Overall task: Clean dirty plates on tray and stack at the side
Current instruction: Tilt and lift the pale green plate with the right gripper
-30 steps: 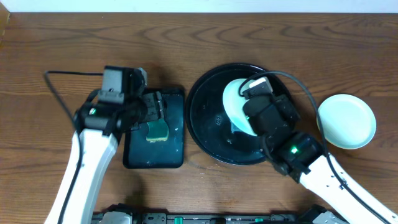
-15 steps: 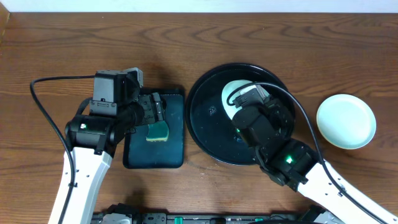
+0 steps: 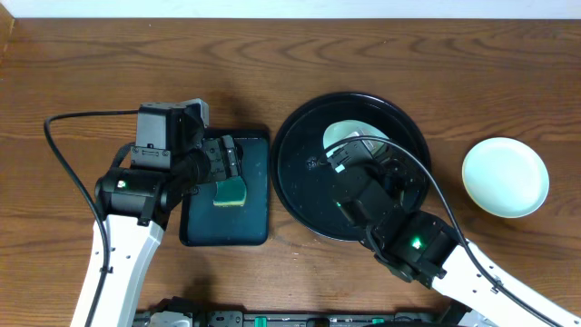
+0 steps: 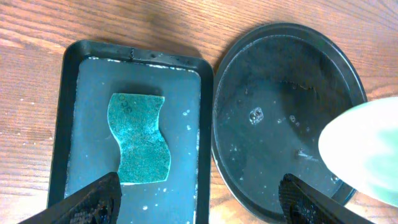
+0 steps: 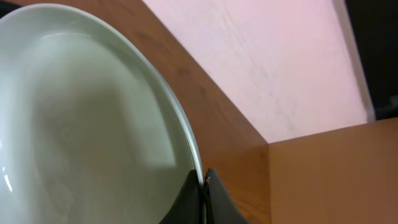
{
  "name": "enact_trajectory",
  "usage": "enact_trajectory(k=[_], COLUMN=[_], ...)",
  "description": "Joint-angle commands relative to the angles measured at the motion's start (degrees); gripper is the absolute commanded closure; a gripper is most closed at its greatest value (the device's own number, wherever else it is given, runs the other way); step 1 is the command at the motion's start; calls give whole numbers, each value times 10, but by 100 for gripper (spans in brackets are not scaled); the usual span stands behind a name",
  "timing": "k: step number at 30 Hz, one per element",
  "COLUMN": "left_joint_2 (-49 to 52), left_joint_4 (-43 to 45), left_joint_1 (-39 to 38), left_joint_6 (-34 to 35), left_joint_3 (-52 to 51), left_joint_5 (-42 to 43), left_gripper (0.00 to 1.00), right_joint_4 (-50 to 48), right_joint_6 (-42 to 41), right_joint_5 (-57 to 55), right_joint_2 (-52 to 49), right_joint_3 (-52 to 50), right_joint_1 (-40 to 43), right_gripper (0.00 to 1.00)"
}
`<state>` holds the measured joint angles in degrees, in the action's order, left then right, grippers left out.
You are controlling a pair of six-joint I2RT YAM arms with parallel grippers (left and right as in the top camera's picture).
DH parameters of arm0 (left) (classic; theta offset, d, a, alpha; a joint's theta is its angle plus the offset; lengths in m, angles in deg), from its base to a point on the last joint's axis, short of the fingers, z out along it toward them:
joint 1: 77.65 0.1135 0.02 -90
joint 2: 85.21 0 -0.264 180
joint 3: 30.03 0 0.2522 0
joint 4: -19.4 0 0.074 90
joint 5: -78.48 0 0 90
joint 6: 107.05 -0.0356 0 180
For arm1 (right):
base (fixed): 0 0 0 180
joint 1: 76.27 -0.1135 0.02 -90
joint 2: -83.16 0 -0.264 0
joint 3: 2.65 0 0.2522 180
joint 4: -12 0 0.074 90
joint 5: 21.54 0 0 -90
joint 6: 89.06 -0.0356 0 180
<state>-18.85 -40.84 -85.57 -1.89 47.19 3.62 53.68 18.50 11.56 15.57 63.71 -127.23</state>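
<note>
From where I stood, the left gripper [image 4: 202, 208] hung over the smaller rectangular black tray [image 4: 186, 124], its two fingers [image 4: 93, 199] spread about as wide as they would go and nothing between them. Below it a wavy-edged green sponge [image 4: 138, 140] lay flat in that tray, on a wet-looking floor speckled with droplets, touched by neither finger.

Just to the right sat the large round glossy black tray [image 3: 304, 186], rim close beside the rectangular one, on the brown wooden table [image 3: 91, 73]. The right gripper [image 5: 203, 186] was clamped tight on the rim of a small round pale mint-white plastic plate [image 5: 87, 112], the thin edge pinched between its dark fingertips. That plate was held tilted over the far half of the round tray; from above only a crescent of it [image 3: 343, 134] showed past the arm. From the left wrist's side it appeared as a pale blur at the tray's right. I could not tell whether its lower edge touched the tray, and I saw no marks on the face turned to the wrist camera.

A second pale mint-white plate [image 3: 505, 176] lay flat on the bare table to the right of the round tray, apart from it, alone.
</note>
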Motion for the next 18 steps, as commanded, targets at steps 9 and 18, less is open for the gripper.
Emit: enact_trajectory(k=[9, 18], left_joint_2=[0, 0], left_joint_4=[-1, -1], left_joint_1=[2, 2], left_joint_6=[-2, -2], left_joint_3=[14, 14], left_joint_5=[7, 7], left_gripper=[18, 18], right_joint_4=[-29, -48], right_joint_6=[18, 18], right_joint_5=[-57, -56], right_joint_2=[14, 14], right_joint_3=[8, 8], right_joint_1=[-13, -13], right_gripper=[99, 99])
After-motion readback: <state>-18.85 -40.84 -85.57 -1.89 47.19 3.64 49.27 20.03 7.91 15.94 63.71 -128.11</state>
